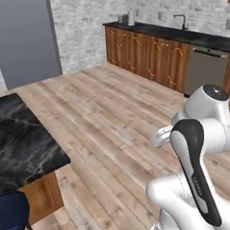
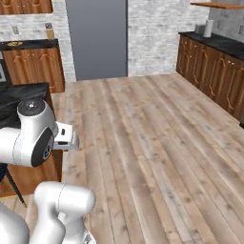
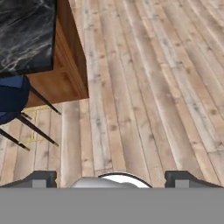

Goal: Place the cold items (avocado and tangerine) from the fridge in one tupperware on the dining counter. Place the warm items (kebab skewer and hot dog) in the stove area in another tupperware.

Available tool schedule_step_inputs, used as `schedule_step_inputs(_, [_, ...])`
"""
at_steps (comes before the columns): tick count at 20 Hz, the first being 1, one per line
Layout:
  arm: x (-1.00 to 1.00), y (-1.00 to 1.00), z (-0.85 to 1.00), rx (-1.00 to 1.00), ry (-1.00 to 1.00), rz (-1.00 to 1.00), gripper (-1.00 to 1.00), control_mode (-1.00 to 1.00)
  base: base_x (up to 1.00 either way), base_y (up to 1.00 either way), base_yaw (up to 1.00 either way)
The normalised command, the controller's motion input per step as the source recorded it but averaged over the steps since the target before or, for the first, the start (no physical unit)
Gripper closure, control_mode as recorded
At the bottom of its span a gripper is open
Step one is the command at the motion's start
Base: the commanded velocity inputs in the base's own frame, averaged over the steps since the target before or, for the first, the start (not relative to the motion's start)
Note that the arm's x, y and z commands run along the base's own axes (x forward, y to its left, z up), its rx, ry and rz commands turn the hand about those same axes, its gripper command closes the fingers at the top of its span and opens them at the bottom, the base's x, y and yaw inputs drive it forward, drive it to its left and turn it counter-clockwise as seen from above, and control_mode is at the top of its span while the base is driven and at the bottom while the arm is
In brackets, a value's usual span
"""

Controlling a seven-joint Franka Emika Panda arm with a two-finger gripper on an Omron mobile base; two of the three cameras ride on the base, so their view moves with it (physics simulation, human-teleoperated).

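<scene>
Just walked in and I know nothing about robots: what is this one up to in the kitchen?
Right now it handles nothing. The white arm is folded up over the wood floor, and its gripper is open and empty, pointing down at the floorboards. A black marble counter with a blue chair tucked beside it stands to the robot's left. A plain grey door-like panel is across the room. No food or tupperware can be seen yet, so the sorting has not visibly begun.
</scene>
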Motion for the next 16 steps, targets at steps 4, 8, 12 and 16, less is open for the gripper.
schedule_step_inputs(4, [0.00, 0.00, 0.00, 0.00, 0.00, 0.00, -1.00, 1.00, 1.00, -0.51, 0.37])
schedule_step_inputs(8, [0.00, 0.00, 0.00, 0.00, 0.00, 0.00, -1.00, 1.00, 1.00, -0.55, 0.38])
schedule_step_inputs(12, [0.00, 0.00, 0.00, 0.00, 0.00, 0.00, -1.00, 1.00, 1.00, -0.80, 0.24])
schedule_step_inputs(16, [0.00, 0.00, 0.00, 0.00, 0.00, 0.00, -1.00, 1.00, 1.00, -0.67, 0.30])
